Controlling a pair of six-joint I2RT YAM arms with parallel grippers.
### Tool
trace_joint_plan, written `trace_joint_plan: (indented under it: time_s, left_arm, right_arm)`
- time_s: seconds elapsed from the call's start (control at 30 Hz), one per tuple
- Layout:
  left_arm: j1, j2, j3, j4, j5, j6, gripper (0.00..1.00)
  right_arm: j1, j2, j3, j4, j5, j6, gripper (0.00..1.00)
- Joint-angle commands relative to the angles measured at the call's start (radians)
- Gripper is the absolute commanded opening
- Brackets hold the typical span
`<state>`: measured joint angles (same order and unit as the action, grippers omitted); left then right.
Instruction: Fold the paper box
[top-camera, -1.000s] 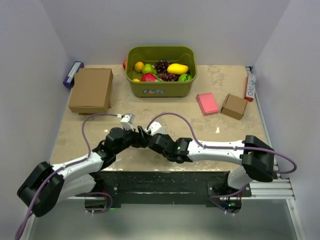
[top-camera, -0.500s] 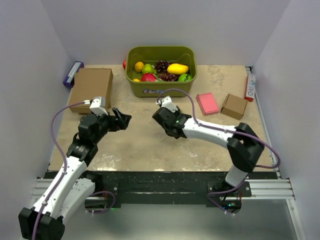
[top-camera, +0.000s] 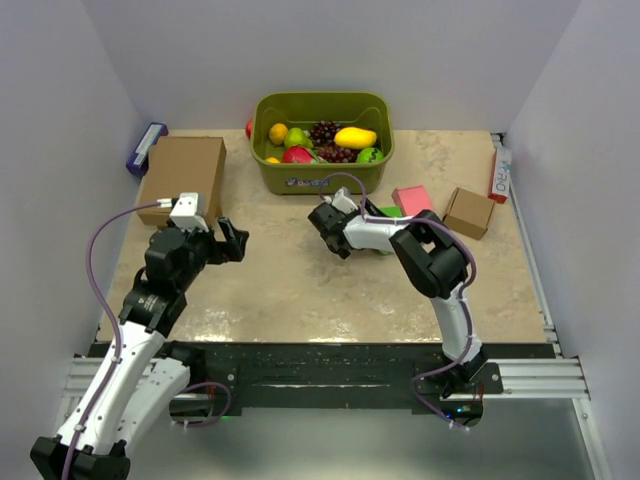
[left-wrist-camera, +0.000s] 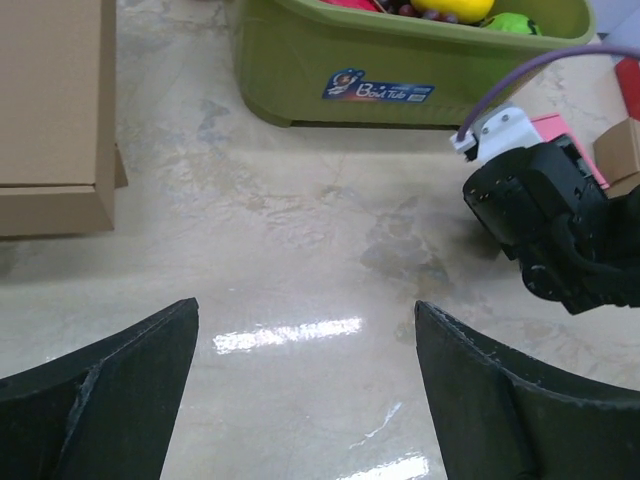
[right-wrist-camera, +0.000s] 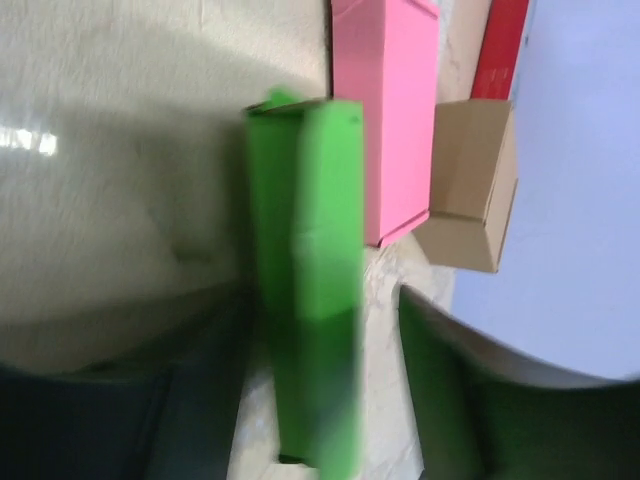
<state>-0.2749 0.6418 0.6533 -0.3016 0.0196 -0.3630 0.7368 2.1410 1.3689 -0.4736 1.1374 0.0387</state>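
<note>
The paper box (right-wrist-camera: 310, 300) is a bright green, narrow folded block standing on the table between the fingers of my right gripper (right-wrist-camera: 322, 300). The jaws are open: bare table shows between the box and the right-hand finger (right-wrist-camera: 470, 400). In the top view only a green edge of the paper box (top-camera: 390, 212) shows beside the right forearm, next to the pink flat box (top-camera: 412, 200). The right fingertips are hidden there under the arm. My left gripper (left-wrist-camera: 305, 310) hovers wide open over bare table at the left, also seen from above as the left gripper (top-camera: 235, 240), far from the box.
An olive bin (top-camera: 322, 170) with toy fruit stands at the back centre. A large brown box (top-camera: 182, 180) lies back left and a small brown box (top-camera: 468, 212) at the right. A red-and-white item (top-camera: 499, 172) leans at the right wall and a blue item (top-camera: 146, 147) at the left wall.
Both arms left the near middle. The left swung to the left and opened wide. The right carried the green box to the pink box, and its jaws widened round it.
</note>
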Motion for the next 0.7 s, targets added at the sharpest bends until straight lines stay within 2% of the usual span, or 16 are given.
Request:
trace_joint_plan:
  time_s: [0.0, 0.13, 0.2, 0.3, 0.33, 0.37, 0.4, 0.43, 0.5, 0.57, 0.67]
  left_arm:
    - [0.009, -0.014, 0.011, -0.007, -0.050, 0.061, 0.93]
    - [0.008, -0.022, -0.003, 0.010, -0.053, 0.070, 0.94]
    - [0.008, -0.024, -0.004, 0.015, -0.046, 0.085, 0.95]
    - [0.008, -0.031, -0.003, 0.027, -0.026, 0.108, 0.98]
    - [0.008, -0.037, -0.004, 0.035, -0.003, 0.110, 0.98]
    - [0.006, -0.053, -0.009, 0.051, 0.006, 0.116, 0.98]
    - [0.006, -0.060, -0.011, 0.059, 0.022, 0.119, 0.99]
    - [0.008, -0.068, -0.012, 0.067, 0.042, 0.119, 1.00]
    - [0.006, -0.088, -0.021, 0.088, 0.058, 0.113, 1.00]
    - [0.006, -0.094, -0.020, 0.087, 0.048, 0.111, 0.99]
    - [0.008, -0.103, -0.021, 0.087, 0.031, 0.104, 1.00]
  right_arm:
    - [-0.011, -0.003, 0.062, 0.044, 0.021, -0.020, 0.82]
    - [0.027, -0.154, -0.003, 0.076, -0.065, -0.016, 0.98]
    - [0.064, -0.226, -0.072, 0.111, -0.164, -0.074, 0.99]
    - [0.119, -0.404, -0.146, 0.144, -0.319, -0.062, 0.99]
    - [0.122, -0.450, -0.168, 0.171, -0.459, -0.047, 0.99]
    - [0.115, -0.551, -0.195, 0.197, -0.517, -0.007, 0.99]
    - [0.104, -0.596, -0.247, 0.225, -0.569, 0.009, 0.99]
    - [0.066, -0.637, -0.270, 0.272, -0.699, 0.026, 0.99]
    - [0.017, -0.760, -0.347, 0.328, -0.809, 0.087, 0.99]
    - [-0.046, -0.834, -0.395, 0.413, -0.942, 0.127, 0.99]
    - [-0.126, -0.932, -0.473, 0.505, -1.057, 0.173, 0.99]
